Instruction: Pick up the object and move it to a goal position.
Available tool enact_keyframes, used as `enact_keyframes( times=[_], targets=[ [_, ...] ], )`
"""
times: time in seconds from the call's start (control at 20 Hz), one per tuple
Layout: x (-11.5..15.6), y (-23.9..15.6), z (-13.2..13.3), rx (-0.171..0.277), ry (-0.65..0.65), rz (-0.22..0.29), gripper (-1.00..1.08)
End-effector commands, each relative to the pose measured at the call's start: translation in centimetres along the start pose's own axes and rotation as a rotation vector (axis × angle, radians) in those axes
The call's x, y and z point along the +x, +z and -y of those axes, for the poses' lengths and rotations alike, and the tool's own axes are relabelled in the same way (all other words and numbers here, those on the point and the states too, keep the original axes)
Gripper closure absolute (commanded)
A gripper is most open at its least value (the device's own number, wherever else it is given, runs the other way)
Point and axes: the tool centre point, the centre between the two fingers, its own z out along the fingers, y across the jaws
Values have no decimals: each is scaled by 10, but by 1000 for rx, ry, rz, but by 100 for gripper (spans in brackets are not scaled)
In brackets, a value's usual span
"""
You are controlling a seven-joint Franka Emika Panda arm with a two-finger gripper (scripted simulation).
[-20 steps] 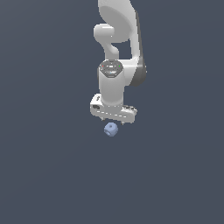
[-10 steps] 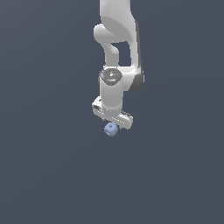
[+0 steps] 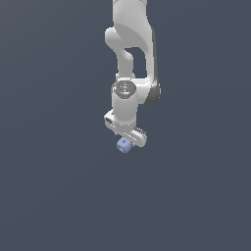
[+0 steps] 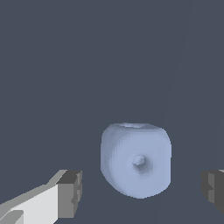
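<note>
A white robot arm (image 3: 131,59) reaches down against a plain dark grey-blue ground (image 3: 54,196). At its lower end is the gripper (image 4: 140,192), and just below the gripper's body in the exterior view sits the cube (image 3: 124,144), small, pale blue and round-cornered.

In the wrist view the cube (image 4: 135,159) fills the middle of the picture, with a round dimple on the face turned to the camera. It lies between the jaws. The jaws stand open: one dark finger pad (image 4: 70,194) is off to one side of the cube and the other (image 4: 213,191) off to the opposite side, each with a clear gap of ground showing between pad and cube. Neither pad touches it. The cube sits nearer the first pad than the second, so it is not quite centred in the opening.

The step in hand appears to be the grasp. To do it well, the gripper would likely first shift sideways so the cube sits midway between the pads, then come low enough that the pads meet the cube's flat side faces rather than its rounded upper corners. Closing off-centre would probably push the cube along the ground before it is held. The goal position is not visible in either view.
</note>
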Motion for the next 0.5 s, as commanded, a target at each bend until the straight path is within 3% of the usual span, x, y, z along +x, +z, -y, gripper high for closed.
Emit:
enact_keyframes(
  times=[0.0,0.45],
  targets=[
    [0,1,0,0,11,-1,-92],
    [-1,17,-1,0,9,-1,-92]
  ],
)
